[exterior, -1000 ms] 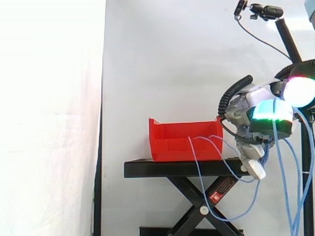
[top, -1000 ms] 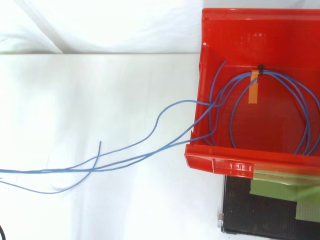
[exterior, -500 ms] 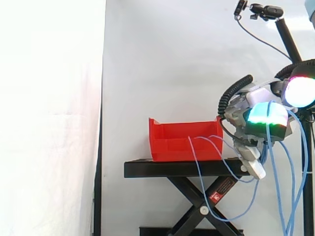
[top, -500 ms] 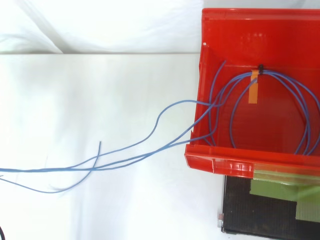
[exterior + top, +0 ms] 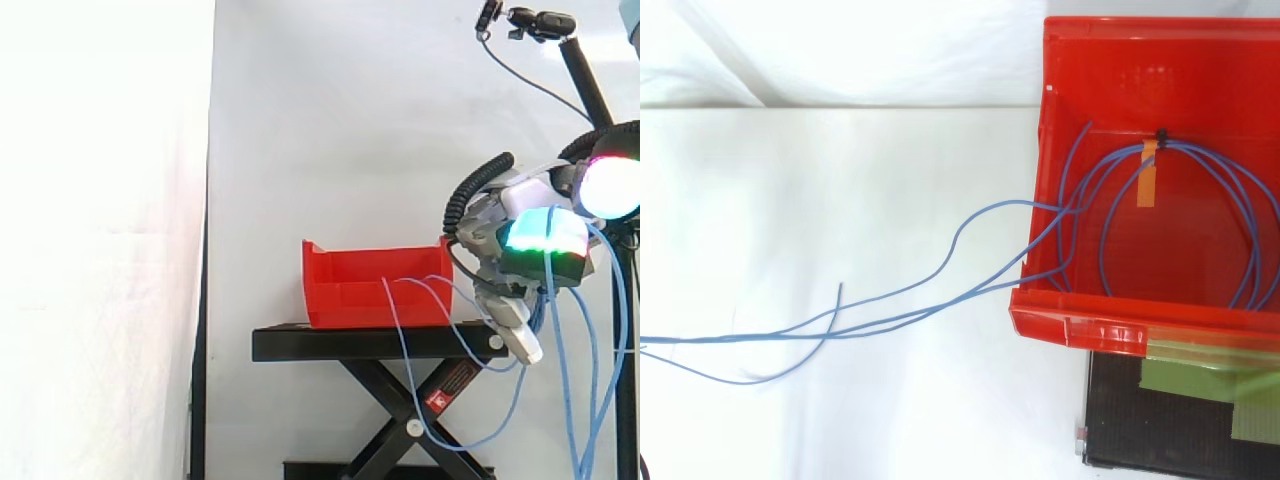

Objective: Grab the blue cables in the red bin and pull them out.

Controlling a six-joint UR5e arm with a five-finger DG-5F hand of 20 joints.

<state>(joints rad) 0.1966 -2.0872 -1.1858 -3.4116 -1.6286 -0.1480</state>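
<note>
The red bin (image 5: 372, 292) sits on a black stand (image 5: 340, 344). In the top view, blue cables (image 5: 940, 277) loop inside the bin (image 5: 1090, 330), bound by a black tie and an orange tag (image 5: 1148, 180). They cross its left wall and trail left over the white cloth. In the side view the cables (image 5: 404, 345) spill over the bin's right end and sag below the stand. They rise to my hand (image 5: 500, 225), right of the bin. Its fingers are curled on the strands, which drape over a green glowing pad (image 5: 542, 234) and hang down.
A scissor-lift frame (image 5: 410, 420) carries the stand. A camera on a black pole (image 5: 585, 75) rises behind my hand at the upper right. Green tape on a black plate (image 5: 1200, 385) lies below the bin in the top view. White curtain backs the scene.
My hand has stayed in place. The strands hanging below it have swung a little, and the loose cable ends at the left of the top view have drifted slightly.
</note>
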